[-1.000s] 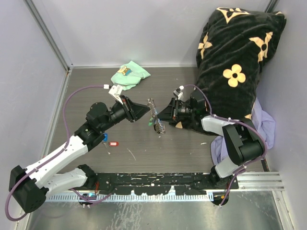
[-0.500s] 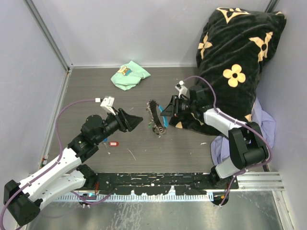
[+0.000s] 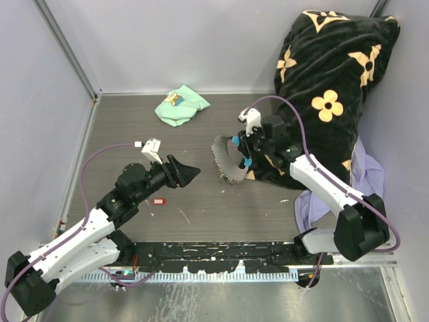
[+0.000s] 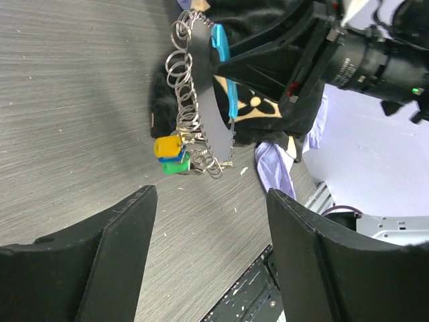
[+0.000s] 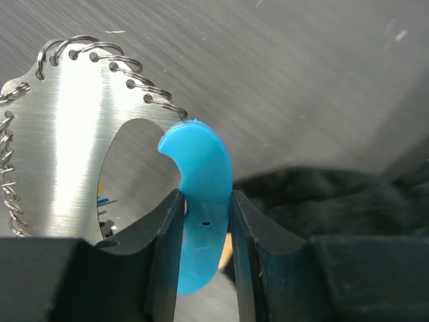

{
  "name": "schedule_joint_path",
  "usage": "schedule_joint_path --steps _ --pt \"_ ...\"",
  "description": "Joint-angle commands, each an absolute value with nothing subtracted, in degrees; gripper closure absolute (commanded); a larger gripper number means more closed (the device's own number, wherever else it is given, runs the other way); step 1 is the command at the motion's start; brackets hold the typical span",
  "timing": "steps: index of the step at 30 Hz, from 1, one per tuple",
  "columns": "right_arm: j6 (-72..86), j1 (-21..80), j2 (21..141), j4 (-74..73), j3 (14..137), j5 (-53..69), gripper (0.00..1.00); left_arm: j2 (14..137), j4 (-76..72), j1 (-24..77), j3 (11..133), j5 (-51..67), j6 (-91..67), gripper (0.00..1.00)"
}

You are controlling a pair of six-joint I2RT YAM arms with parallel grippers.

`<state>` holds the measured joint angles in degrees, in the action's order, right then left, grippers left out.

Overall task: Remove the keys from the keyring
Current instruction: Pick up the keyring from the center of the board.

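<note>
1. The keyring, a flat silvery crescent plate with small wire rings along its edge, hangs in the air over the middle of the tabletop, towards the right edge and just beside the black blanket.
2. A second ago it hung edge-on between the two grippers. Now it is turned so that its broad curved face shows from above, and it sits a little nearer the far edge.
3. The right gripper is clamped narrowly on the sky-blue fob, one finger on each flat side, as it was a second ago. Its arm now reaches further out from the near edge.
4. The left gripper was nearly closed at the keyring a second ago. It has since drawn back towards the near-left corner and now stands well apart from the keyring, with its jaws wide and nothing between them.
5. The keys, with yellow, blue and green tags, are bunched at the lower end of the plate and still hang from its wire rings.
6. One red-tagged key lies loose on the tabletop under the left arm, in the same spot as before.
7. The mint-green cloth lies unmoved by the far edge.
</note>
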<state>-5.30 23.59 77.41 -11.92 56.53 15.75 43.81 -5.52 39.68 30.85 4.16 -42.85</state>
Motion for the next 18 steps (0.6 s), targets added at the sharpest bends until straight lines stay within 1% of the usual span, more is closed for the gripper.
schedule_joint_path --steps 1,5,9,12,16,18 --pt "-25.7 32.4 72.6 -11.0 61.2 -3.4 0.81 46.2 -11.3 38.9 31.2 6.9 -42.7 0.30" --pt "-39.5 40.1 71.4 -10.4 62.0 -17.2 0.80 49.9 -15.6 37.4 31.8 12.0 -43.0 0.24" --pt "-48.8 45.1 70.8 -9.0 62.0 -25.7 0.80 53.1 -21.0 35.4 31.0 15.7 -44.1 0.18" --pt "-52.5 47.7 70.6 -8.5 62.3 -29.2 0.80 54.2 -23.9 34.3 30.1 16.1 -44.0 0.14" --pt "-54.2 50.1 70.5 -8.0 63.4 -31.7 0.79 55.1 -26.0 33.5 29.4 15.9 -41.3 0.13" --pt "-54.1 50.8 70.6 -8.6 64.4 -31.9 0.79 55.4 -26.7 33.2 29.4 15.9 -39.0 0.08"
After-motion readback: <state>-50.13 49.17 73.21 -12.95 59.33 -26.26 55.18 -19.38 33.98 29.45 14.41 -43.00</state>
